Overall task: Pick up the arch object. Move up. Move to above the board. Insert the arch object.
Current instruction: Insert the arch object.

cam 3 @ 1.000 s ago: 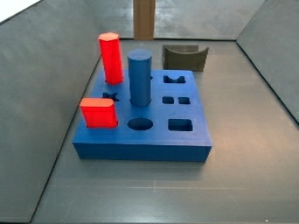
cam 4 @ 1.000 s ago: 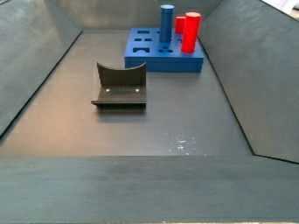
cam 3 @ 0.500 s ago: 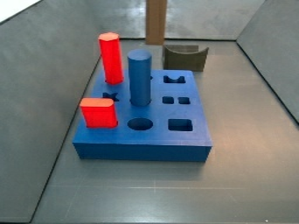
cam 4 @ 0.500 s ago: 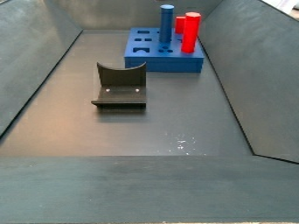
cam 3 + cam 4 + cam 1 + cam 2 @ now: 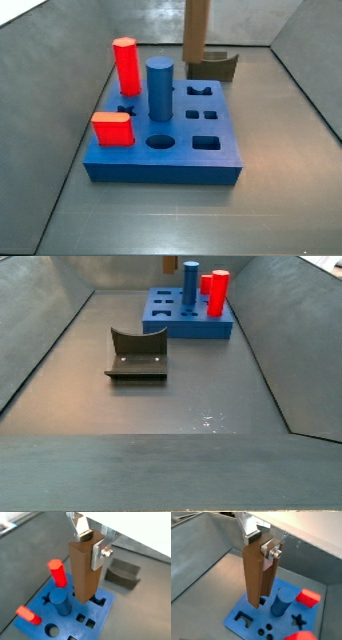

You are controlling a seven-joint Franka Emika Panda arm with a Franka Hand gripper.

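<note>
Gripper (image 5: pixel 91 542) points straight down, its silver fingers (image 5: pixel 271 548) clamped on the top of the arch object (image 5: pixel 85 572), a tall slim brown column hanging upright in the air above the board (image 5: pixel 103 614). Below, that blue slab rests on a grey floor (image 5: pixel 174 215) between sloping grey walls (image 5: pixel 34 316). In a side view the column (image 5: pixel 197 30) hangs at the slab's far end.

Gripper (image 5: pixel 89 543) seen in both wrist views, also (image 5: pixel 262 543), pointing down. Silver fingers (image 5: pixel 98 556) clamped on top end of arch object (image 5: pixel 85 572), which hangs vertical. Gripper itself unseen in side views.
</note>
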